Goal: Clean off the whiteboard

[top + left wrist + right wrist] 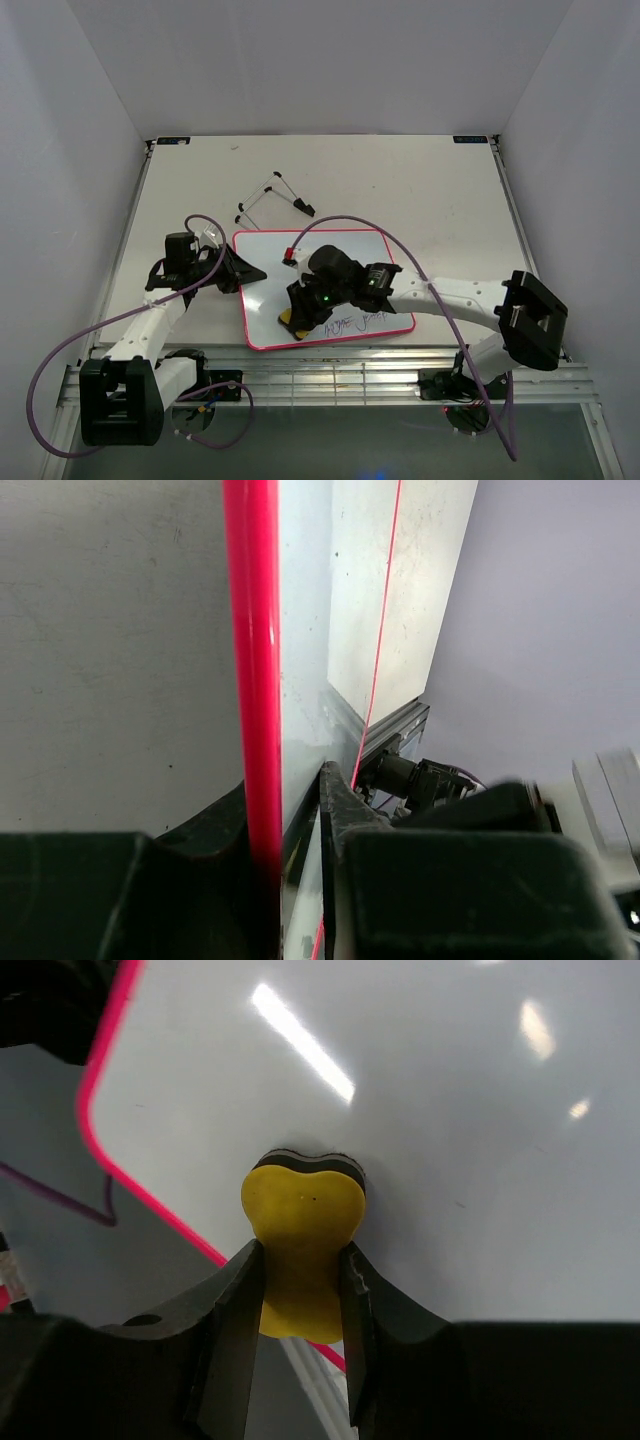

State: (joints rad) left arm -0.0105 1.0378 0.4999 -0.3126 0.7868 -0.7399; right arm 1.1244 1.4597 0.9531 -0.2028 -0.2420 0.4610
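Note:
The whiteboard [262,300], white with a pink-red rim, is held up off the table in the top view. Blue-purple writing [358,322] runs along its near edge. My left gripper [250,272] is shut on the board's left rim; in the left wrist view its jaws [290,800] stand on either side of the pink rim [252,660]. My right gripper [300,312] is shut on a yellow eraser block [287,320] near the board's near-left corner. In the right wrist view the eraser [300,1230] is pressed on the white surface [420,1110] between the fingers [300,1280].
The black wire stand [272,195] lies apart from the board on the table, behind it to the left. A small red piece [288,253] sits on my right gripper, above the board. The right arm's purple cable [360,222] arches over the board. The table's front rail [330,375] lies just below.

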